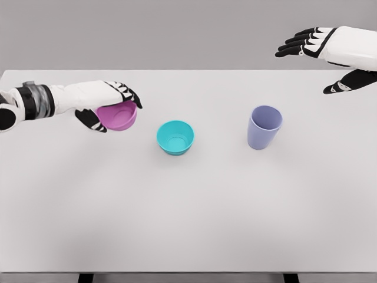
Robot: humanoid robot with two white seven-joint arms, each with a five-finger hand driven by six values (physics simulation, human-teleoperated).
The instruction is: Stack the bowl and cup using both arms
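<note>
A pink bowl (119,115) is at the left of the white table, and my left hand (111,106) is shut on it, fingers over its far rim and thumb under its near side. The bowl looks tilted in the grasp. To its right a teal bowl (175,137) sits upright on the table, apart from the pink one. Further right stands a lavender cup (263,127), upright and untouched. My right hand (330,62) hovers open at the upper right, above and beyond the cup, fingers stretched toward the left.
The white table (188,224) fills most of the view; its back edge runs along the top and its front edge along the bottom. A grey wall lies behind it.
</note>
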